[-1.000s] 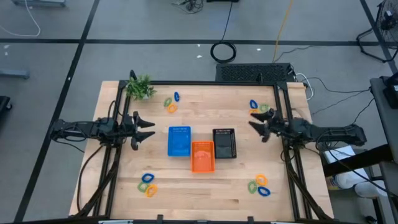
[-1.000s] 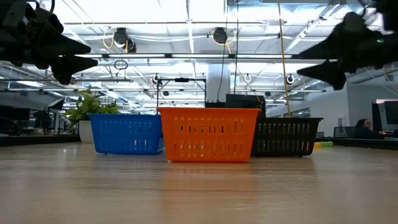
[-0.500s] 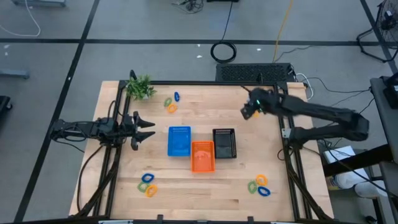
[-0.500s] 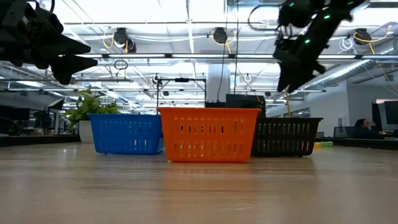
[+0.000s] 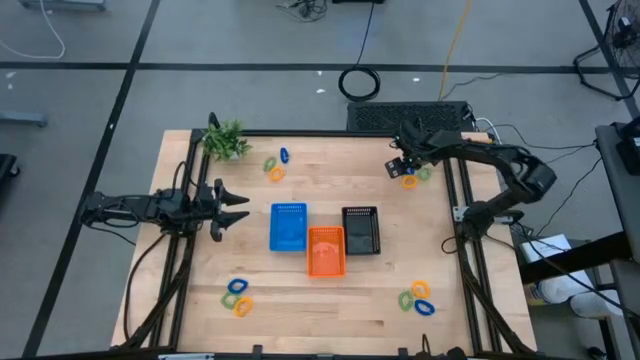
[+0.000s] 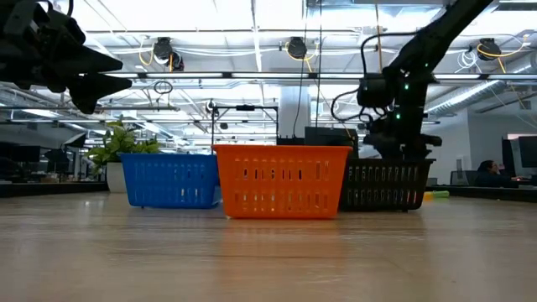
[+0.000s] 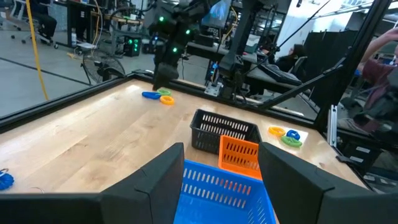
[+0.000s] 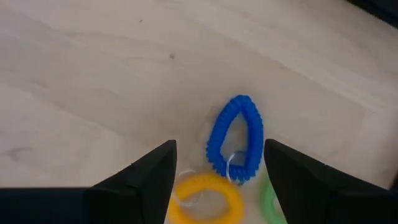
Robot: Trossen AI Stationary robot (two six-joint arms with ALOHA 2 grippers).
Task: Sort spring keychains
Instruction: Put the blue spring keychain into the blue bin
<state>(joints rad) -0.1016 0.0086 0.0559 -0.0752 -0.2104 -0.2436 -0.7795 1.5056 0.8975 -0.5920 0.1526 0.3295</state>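
Observation:
Spring keychains lie flat on the wooden table in small groups: far left (image 5: 275,165), near left (image 5: 238,296), near right (image 5: 418,298) and far right (image 5: 412,176). My right gripper (image 5: 400,166) hangs open above the far right group, pointing steeply down. Its wrist view shows a blue keychain (image 8: 236,140), an orange one (image 8: 205,199) and a green one (image 8: 270,202) below the open fingers (image 8: 217,186), untouched. My left gripper (image 5: 235,207) waits open and level at the table's left, facing the baskets.
Three small baskets stand at the table's middle: blue (image 5: 288,226), orange (image 5: 325,250), black (image 5: 360,229). A green plant sprig (image 5: 225,140) sits at the far left corner. Bare wood lies between the baskets and the keychain groups. A person (image 7: 379,68) shows beyond the table.
My right gripper has swung from the table's right side toward the far edge. It has tipped from level to steeply downward and sunk well down, close to the table, and now hangs over the far right keychains. The keychains and baskets have stayed where they were.

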